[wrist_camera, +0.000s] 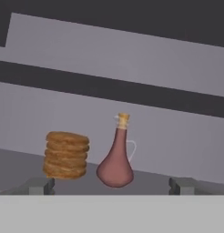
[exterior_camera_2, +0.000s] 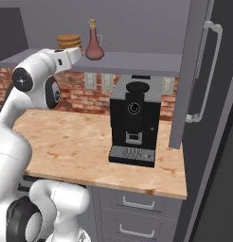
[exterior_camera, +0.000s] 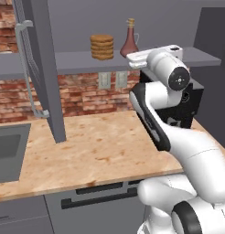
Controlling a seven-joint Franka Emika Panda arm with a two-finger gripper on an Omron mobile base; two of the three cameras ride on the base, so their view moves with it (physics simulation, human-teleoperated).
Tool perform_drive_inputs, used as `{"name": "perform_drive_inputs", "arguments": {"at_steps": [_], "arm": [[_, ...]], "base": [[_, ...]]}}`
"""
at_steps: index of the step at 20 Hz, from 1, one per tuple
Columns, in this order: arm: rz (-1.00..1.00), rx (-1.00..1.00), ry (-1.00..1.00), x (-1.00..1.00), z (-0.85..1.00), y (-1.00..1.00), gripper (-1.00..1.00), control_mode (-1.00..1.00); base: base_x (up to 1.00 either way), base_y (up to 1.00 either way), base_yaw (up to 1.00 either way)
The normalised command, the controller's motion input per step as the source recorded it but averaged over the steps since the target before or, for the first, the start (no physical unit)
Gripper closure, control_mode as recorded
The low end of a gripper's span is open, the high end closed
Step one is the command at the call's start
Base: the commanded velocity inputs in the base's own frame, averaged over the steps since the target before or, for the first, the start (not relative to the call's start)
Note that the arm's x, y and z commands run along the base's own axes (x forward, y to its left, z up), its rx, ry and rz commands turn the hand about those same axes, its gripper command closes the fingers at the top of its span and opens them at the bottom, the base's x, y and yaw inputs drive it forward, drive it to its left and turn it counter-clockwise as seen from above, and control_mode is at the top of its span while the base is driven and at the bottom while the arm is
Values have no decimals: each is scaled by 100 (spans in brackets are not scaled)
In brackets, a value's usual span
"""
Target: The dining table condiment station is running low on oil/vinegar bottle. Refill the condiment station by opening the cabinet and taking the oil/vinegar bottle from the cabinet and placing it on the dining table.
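Observation:
The oil/vinegar bottle (wrist_camera: 116,164), a reddish-brown flask with a cork stopper, stands upright on the bottom shelf of the cabinet (exterior_camera: 73,59). The same bottle (exterior_camera: 129,40) (exterior_camera_2: 94,42) stands just past my hand in both base views. The cabinet's doors (exterior_camera: 41,68) (exterior_camera_2: 194,71) are swung open. My gripper (wrist_camera: 111,185) is open and faces the bottle from in front, short of it, with a fingertip (wrist_camera: 41,185) low on each side. Nothing is held. The dining table is out of view.
A stack of round brown biscuits (wrist_camera: 66,154) (exterior_camera: 102,46) sits on the shelf just left of the bottle. Below, a black coffee machine (exterior_camera_2: 133,123) stands on the wooden counter (exterior_camera: 96,146). A steel sink (exterior_camera: 9,151) lies at the left, grey drawers (exterior_camera_2: 132,203) below.

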Motion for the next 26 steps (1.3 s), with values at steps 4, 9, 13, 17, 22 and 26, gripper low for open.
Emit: {"name": "perform_drive_inputs", "arguments": {"at_steps": [4,9,13,17,22,26], "arm": [[-3,1,9,60,9,-13,-100,-100],[-2,7,12,59,26,-5,-100,-100],[0,3,4,51,7,0,-100,-100],[0,1,0,41,0,0,-100,-100],[0,0,0,39,0,0,-100,-100],[0,0,1,41,0,0,-100,-100]], "base": [[0,0,0],[0,0,0],[0,0,0],[0,0,0],[0,0,0],[0,0,0]]}}
